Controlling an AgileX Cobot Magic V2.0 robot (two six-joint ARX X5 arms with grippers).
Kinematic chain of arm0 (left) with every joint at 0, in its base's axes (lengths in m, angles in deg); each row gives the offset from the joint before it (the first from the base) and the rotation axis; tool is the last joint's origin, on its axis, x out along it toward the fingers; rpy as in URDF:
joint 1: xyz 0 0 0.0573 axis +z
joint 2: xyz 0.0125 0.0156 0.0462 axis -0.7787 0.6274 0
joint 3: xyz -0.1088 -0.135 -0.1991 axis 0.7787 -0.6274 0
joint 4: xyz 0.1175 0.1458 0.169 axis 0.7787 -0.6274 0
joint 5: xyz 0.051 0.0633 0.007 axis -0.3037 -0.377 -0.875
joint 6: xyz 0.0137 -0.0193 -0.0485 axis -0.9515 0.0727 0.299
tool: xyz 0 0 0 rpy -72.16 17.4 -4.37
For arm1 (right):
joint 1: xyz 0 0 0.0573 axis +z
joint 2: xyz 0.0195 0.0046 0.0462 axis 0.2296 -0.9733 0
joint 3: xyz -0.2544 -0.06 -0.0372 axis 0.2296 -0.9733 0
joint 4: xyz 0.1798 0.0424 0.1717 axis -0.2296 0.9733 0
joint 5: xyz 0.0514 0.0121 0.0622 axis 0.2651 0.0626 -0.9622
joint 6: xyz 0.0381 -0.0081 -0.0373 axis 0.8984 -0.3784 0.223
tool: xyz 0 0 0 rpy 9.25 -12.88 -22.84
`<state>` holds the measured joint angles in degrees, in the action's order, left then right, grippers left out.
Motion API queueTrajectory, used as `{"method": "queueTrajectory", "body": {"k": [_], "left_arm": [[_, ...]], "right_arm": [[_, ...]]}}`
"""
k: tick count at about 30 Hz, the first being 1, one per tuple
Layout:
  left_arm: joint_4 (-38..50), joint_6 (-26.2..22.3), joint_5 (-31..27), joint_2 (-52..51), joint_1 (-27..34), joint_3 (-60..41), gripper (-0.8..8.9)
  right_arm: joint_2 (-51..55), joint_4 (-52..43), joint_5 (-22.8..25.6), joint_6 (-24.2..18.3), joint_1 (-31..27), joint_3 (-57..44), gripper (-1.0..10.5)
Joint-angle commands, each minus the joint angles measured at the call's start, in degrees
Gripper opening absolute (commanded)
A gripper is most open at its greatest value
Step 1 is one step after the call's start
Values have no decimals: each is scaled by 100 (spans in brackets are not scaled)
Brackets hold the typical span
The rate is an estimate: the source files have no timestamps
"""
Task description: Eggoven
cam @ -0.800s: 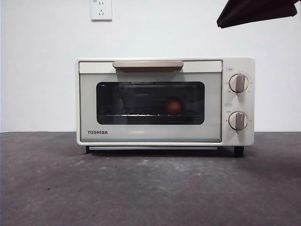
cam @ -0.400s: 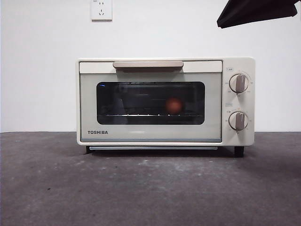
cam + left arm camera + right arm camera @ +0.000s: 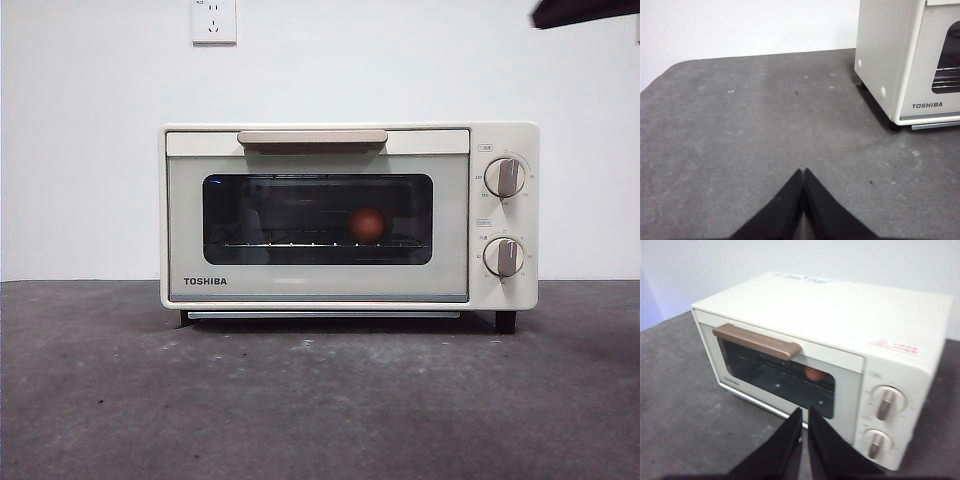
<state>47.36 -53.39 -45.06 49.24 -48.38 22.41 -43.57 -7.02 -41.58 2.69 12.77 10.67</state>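
Oven facing: the toaster oven (image 3: 349, 217) stands upright on its feet, door front toward the front camera, its long axis running side to side across the table (image 3: 300, 400).
Oven look: cream body, door closed, dark glass window (image 3: 317, 219), tan handle (image 3: 312, 138) along the top of the door, TOSHIBA lettering at the door's lower corner, two knobs (image 3: 504, 177) stacked on the panel beside the door.
Egg place: the egg (image 3: 367, 224) sits inside the oven on the wire rack, behind the glass, toward the knob side of the window.
Egg look: small, smooth, reddish-brown, dimmed by the glass; its long axis cannot be told.
Left gripper (image 3: 803, 172): jaws pressed together, holding nothing, over bare table beside the oven's plain side wall, apart from it.
Right gripper (image 3: 804, 412): jaws nearly together with a thin slit between, holding nothing, raised in front of the oven's door and above it, touching nothing.
Behind the oven: a white wall with a socket (image 3: 214, 20).
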Motion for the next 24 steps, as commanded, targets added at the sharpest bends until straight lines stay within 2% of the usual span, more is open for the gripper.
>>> {"method": "queueTrajectory", "body": {"k": [1, 6, 11, 22, 24], "left_arm": [[66, 57, 2, -2, 11, -138, 7], [68, 57, 2, -2, 13, -138, 7], [68, 57, 2, -2, 11, -138, 7], [68, 57, 2, -2, 11, -138, 7], [66, 57, 2, -2, 11, -138, 7]], "right_arm": [[382, -42, -348, -354, -769, -367, 5], [1305, -343, -358, -605, -1773, -1128, 5], [2194, -940, -354, -660, -2330, -1982, 5], [3281, -990, -352, -581, -2535, -3086, 5], [3405, -667, -310, -570, -2570, -3112, 5]]}}
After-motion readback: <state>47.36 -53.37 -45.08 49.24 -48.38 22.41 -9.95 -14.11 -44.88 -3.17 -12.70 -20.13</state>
